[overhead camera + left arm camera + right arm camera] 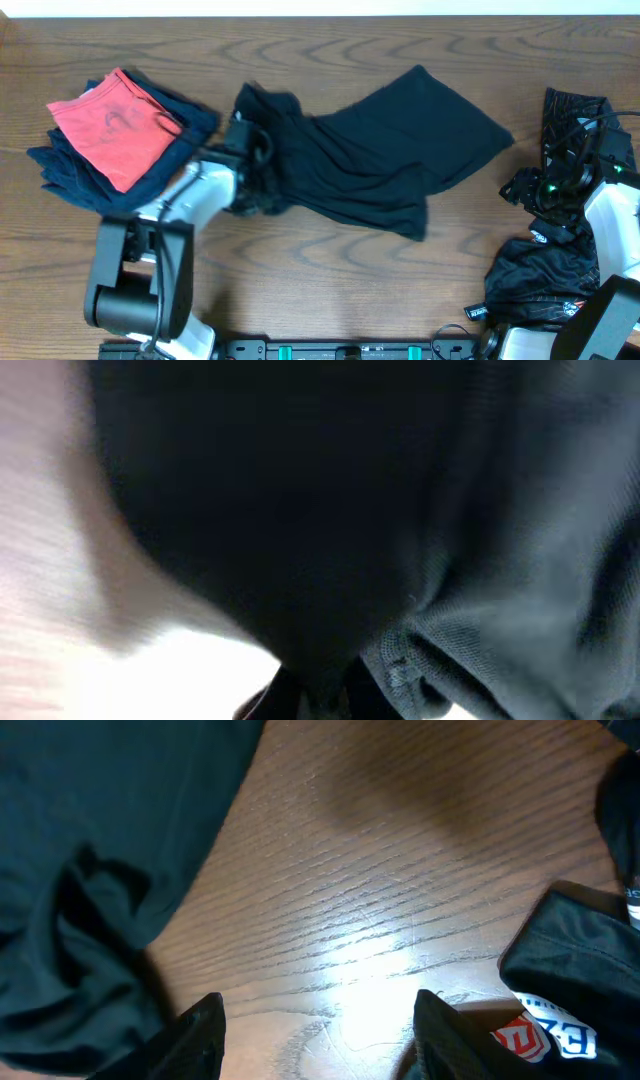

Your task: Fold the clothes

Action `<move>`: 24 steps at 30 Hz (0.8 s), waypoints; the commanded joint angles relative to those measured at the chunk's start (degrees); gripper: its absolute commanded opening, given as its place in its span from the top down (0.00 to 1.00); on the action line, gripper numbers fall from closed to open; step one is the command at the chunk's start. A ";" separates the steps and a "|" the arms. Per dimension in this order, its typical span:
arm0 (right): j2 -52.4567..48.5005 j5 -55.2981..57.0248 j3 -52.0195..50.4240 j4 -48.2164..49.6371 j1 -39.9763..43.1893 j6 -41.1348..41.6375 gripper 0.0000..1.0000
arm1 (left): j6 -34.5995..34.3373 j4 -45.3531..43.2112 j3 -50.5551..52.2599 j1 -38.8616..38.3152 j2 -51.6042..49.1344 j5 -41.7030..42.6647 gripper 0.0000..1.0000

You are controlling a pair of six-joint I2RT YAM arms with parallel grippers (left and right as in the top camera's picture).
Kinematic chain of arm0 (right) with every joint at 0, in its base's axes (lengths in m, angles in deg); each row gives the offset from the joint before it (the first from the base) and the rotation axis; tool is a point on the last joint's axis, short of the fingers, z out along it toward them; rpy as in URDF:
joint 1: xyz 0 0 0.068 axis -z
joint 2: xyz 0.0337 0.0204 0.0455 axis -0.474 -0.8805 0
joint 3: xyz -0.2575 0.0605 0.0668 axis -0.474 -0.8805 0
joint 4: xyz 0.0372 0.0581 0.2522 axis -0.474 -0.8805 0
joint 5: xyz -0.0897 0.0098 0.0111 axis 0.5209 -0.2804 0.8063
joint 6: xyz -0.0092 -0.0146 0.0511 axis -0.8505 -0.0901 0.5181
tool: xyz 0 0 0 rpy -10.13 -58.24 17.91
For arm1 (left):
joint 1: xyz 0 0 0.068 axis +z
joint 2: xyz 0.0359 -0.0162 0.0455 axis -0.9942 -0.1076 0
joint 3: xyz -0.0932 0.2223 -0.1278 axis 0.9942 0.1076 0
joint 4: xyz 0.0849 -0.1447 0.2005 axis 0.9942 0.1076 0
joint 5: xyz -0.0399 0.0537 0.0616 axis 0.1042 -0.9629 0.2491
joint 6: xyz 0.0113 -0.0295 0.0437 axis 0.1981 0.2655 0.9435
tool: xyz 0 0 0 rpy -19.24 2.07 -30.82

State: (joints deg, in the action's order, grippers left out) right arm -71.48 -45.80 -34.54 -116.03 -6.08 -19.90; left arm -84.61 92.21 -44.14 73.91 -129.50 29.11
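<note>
Black shirt (390,150) lies half-spread mid-table, pinched at its bunched left end.
Left gripper (252,160) looks clamped on that bunch, probably to pull the cloth flat for folding. Right gripper (320,1040) hangs with fingers apart and empty over the wooden table (380,870), beside a heap of black garments (540,275). A red garment (115,125) tops the folded navy stack (60,170), close beside the black shirt's left end.

Overhead view: lighting is bright and even, focus is sharp, and soft shadows edge the black shirt (380,150). My left wrist view is dim, blurred and out of focus. My right wrist view shows a white glare patch on the table (370,970); my fingertips (205,1025) read as dark silhouettes.
</note>
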 commanded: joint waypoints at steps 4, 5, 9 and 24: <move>0.39 0.02 0.22 -0.04 -0.44 -0.74 0.41 | 5.20 4.55 -16.26 11.19 -0.90 -6.23 0.94; 0.39 0.04 0.22 -0.07 -0.44 -0.74 0.41 | 5.20 6.38 -18.71 12.13 -0.90 -6.01 0.92; 0.39 0.04 0.22 -0.02 -0.44 -0.74 0.41 | 7.10 15.61 -24.41 13.03 -0.87 -0.74 0.17; 0.39 0.02 0.22 -0.24 -0.44 -0.74 0.41 | 4.02 25.03 -10.69 -1.49 -0.98 2.95 0.22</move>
State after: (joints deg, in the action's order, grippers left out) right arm -71.48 -45.76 -34.54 -116.05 -6.08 -19.90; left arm -79.02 119.38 -58.00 74.74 -130.20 31.56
